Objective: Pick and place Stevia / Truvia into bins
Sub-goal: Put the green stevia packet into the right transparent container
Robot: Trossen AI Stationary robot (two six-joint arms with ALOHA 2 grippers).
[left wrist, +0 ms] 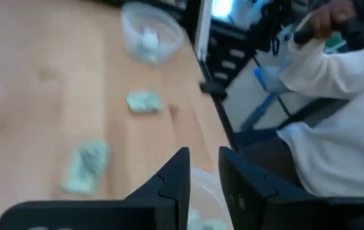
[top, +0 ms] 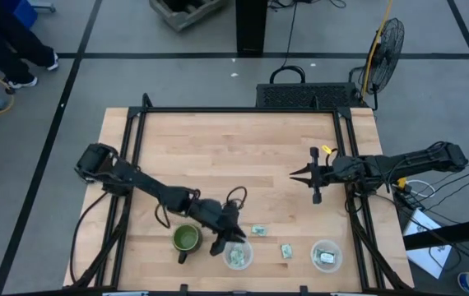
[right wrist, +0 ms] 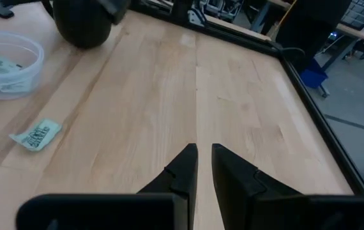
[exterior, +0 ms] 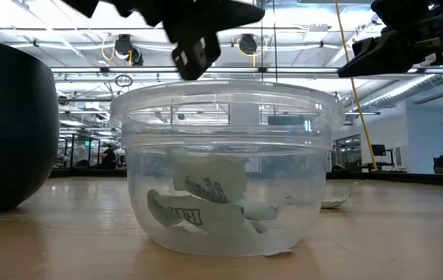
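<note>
- High view: my left end effector [top: 226, 241] hangs at the rim of the nearer round translucent plastic cup [top: 238, 256], which already holds pale green-and-white sweetener packets. I judge it is moving there empty; whether its fingers stand apart I cannot tell from above. Two loose packets [top: 258, 229] [top: 286, 251] lie on the pale wooden desk [top: 234, 156] between that cup and the second clear cup [top: 327, 256], which holds at least one. A dark green mug [top: 185, 239] stands just beside the left arm. My right end effector [top: 314, 173] waits well apart, over bare desk.
- Low view: the cup [exterior: 225, 167] fills the frame, crumpled packets heaped at its bottom.
- Left wrist view: the fingers [left wrist: 177, 182] show a narrow gap and nothing between them, above the cup's rim.
- Right wrist view: the fingers [right wrist: 185, 167] sit nearly together, empty; one packet [right wrist: 36, 135] lies near a cup [right wrist: 9, 64].
</note>
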